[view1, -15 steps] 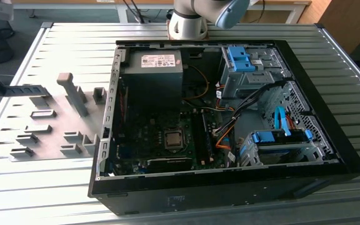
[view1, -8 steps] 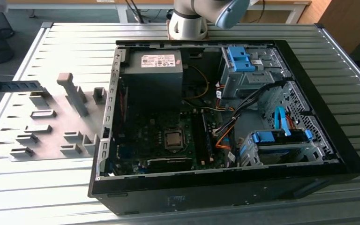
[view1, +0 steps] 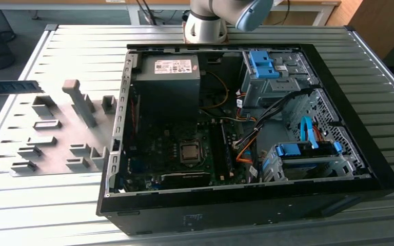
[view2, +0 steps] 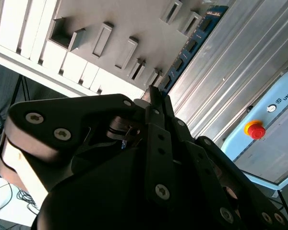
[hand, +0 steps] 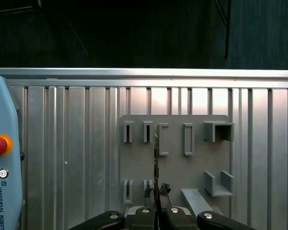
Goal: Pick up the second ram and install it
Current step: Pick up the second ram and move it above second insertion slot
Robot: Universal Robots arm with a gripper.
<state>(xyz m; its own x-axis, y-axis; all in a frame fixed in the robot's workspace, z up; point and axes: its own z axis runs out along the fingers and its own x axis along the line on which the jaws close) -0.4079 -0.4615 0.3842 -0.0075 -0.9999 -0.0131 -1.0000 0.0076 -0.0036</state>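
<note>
**Gripper and second ram over the holder plate.** In the first wrist view I see the gripper [hand: 156, 195] with its fingers pinched narrow on the second ram [hand: 156, 158]. The ram is seen edge-on and held above the grey holder plate [hand: 175, 167]. In the second wrist view the blue-green stick runs out from the fingertips across the plate's slotted blocks. In the exterior view it hangs level over the plate's edge, on the side away from the open computer case [view1: 238, 210] and well apart from it. A teach pendant [hand: 2, 158] lies on the slatted table [hand: 77, 143], apart from the plate.
</note>
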